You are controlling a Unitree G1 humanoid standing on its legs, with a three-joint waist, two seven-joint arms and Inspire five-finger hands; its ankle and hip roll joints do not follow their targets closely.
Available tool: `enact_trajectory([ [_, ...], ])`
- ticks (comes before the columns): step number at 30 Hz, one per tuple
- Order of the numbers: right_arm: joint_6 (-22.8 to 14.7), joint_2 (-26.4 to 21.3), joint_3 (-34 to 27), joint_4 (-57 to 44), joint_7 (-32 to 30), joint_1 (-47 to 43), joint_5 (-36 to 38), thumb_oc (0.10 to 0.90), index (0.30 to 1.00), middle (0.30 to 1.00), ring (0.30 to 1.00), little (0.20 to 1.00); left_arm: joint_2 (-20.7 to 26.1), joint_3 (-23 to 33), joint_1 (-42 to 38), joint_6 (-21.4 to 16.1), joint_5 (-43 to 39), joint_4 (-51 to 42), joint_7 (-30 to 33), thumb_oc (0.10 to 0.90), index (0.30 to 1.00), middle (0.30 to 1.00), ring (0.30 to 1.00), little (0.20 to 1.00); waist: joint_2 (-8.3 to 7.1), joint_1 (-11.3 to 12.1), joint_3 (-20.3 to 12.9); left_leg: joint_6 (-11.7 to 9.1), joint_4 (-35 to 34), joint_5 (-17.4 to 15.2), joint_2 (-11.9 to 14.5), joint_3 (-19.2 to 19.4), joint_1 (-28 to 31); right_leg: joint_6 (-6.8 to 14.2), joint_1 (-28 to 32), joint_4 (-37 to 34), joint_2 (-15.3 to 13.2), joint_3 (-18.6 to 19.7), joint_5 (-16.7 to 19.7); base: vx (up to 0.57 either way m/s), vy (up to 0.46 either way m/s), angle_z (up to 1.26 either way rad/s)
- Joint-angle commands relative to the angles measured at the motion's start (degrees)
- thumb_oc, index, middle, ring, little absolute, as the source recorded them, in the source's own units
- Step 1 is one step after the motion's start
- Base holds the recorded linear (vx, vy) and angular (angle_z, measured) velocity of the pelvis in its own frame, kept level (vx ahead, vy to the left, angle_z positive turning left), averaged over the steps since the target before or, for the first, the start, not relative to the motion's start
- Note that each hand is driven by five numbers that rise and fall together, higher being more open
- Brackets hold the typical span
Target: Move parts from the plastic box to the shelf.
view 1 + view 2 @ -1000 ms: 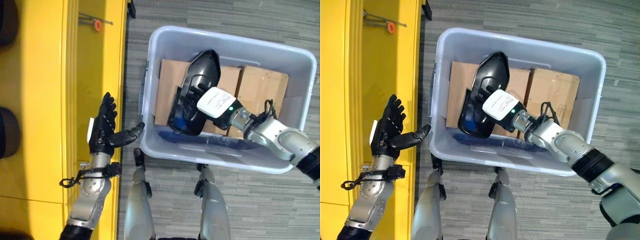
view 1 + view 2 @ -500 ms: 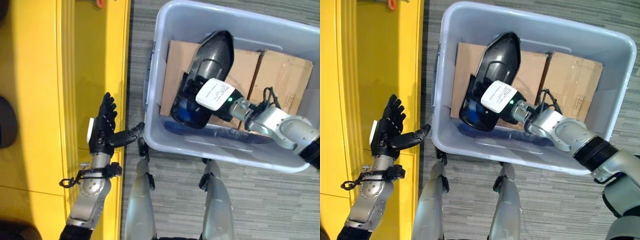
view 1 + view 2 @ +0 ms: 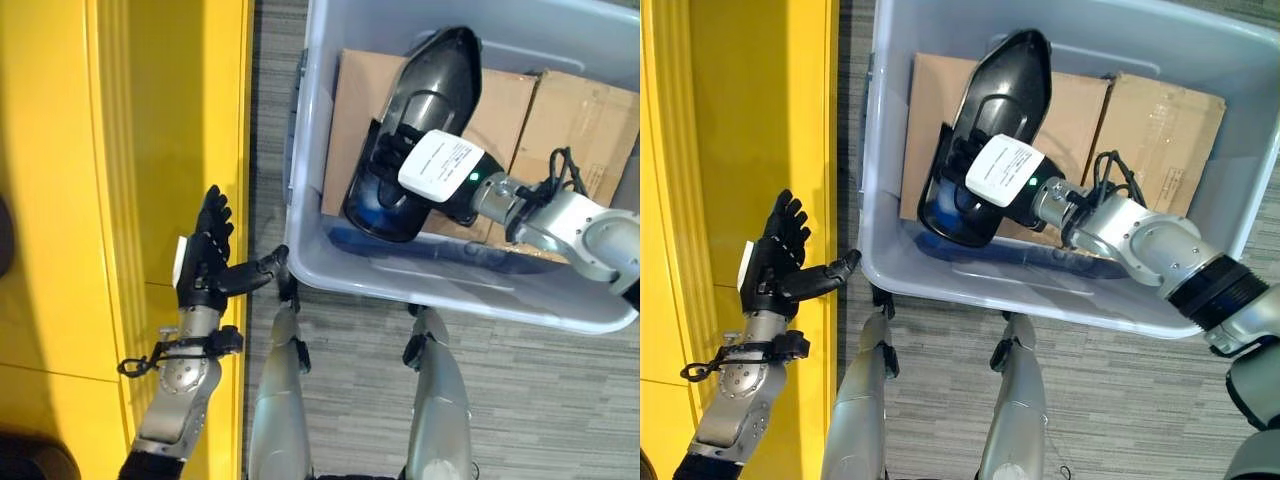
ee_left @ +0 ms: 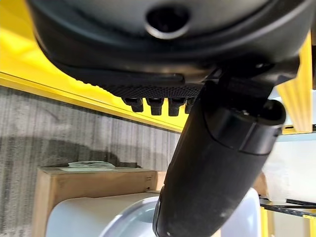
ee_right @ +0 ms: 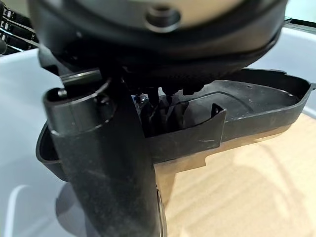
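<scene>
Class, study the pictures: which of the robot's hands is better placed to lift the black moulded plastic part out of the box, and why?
The right hand: its fingers reach inside the black moulded plastic part in the pale grey plastic box. The left hand hangs open beside the yellow shelf, holding nothing.

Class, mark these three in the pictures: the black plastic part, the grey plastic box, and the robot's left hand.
black plastic part (image 3: 440, 75), left eye view, on its narrow upper end.
grey plastic box (image 3: 450, 285), left eye view, on its near wall.
left hand (image 3: 770, 270), right eye view, on the palm.

Silver-grey arms, dark hands (image 3: 205, 262), black fingers (image 3: 214, 214)
</scene>
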Motion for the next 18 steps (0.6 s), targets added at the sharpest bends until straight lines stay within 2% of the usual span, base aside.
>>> enact_trajectory([
  [1, 2.46, -0.92, 6.21, 9.17, -0.82, -0.61, -3.17, 0.9, 1.0, 1.0, 1.0, 1.0, 1.99, 1.77, 1.86, -5.98, -0.23, -8.66, 0.86, 0.9, 1.0, 1.0, 1.0, 1.0, 2.78, 0.9, -0.99, -3.75, 3.57, -4.96, 3.74, -0.25, 2.14, 4.38, 1.98, 1.24, -2.09, -1.02, -1.7, 0.0, 0.0, 0.0],
  [7, 2.77, 1.94, 5.45, 15.98, -0.52, 3.53, -3.65, 0.9, 1.0, 1.0, 1.0, 1.0, 1.63, 1.23, 1.44, -6.11, -0.24, -8.24, 0.66, 0.9, 1.0, 1.0, 1.0, 1.0, 3.42, 0.94, -0.99, -3.57, 3.61, -5.08, 3.5, -0.2, 1.74, 4.37, 1.3, 1.55, -2.34, -0.9, -1.76, 0.0, 0.0, -0.01],
  [8, 2.9, 2.45, 5.57, 17.21, -0.5, 4.17, -4.07, 0.641, 0.638, 0.638, 0.638, 0.638, 1.56, 1.16, 1.35, -6.12, -0.29, -8.21, 0.6, 0.9, 1.0, 1.0, 1.0, 1.0, 3.51, 1.01, -0.99, -3.58, 3.68, -5.1, 3.49, -0.19, 1.63, 4.4, 1.19, 1.68, -2.4, -0.96, -1.78, 0.0, 0.011, 0.04],
  [9, 2.91, 3.2, 4.94, 18.1, -0.62, 5.48, -4.09, 0.476, 0.407, 0.407, 0.407, 0.407, 1.4, 1.05, 1.18, -6.21, -0.31, -8.04, 0.54, 0.9, 1.0, 1.0, 1.0, 1.0, 3.58, 0.92, -0.99, -3.58, 3.79, -5.18, 3.39, -0.27, 1.53, 4.38, 1.17, 1.66, -2.43, -0.94, -1.81, 0.0, -0.001, 0.03],
  [10, 2.91, 3.63, 4.28, 18.74, -0.45, 6.7, -4.27, 0.4, 0.3, 0.3, 0.3, 0.3, 1.47, 0.98, 0.98, -6.25, -0.08, -7.9, 0.54, 0.9, 1.0, 1.0, 1.0, 1.0, 3.6, 0.85, -0.99, -3.55, 3.89, -5.27, 3.35, -0.38, 1.47, 4.36, 1.16, 1.69, -2.49, -0.92, -1.8, 0.0, -0.006, 0.03],
  [18, 5.4, 6.02, -1.87, 25.46, -4.79, 13.08, -5.24, 0.4, 0.3, 0.3, 0.3, 0.3, 1.42, 0.37, -0.1, -6.85, -0.42, -7.52, 0.53, 0.9, 1.0, 1.0, 1.0, 1.0, 3.76, 0.74, -0.99, -3.37, 4.22, -5.55, 2.95, -0.16, 2.07, 4.47, 1.81, 1.65, -2.76, -1.14, -1.68, 0.0, 0.001, 0.04],
])
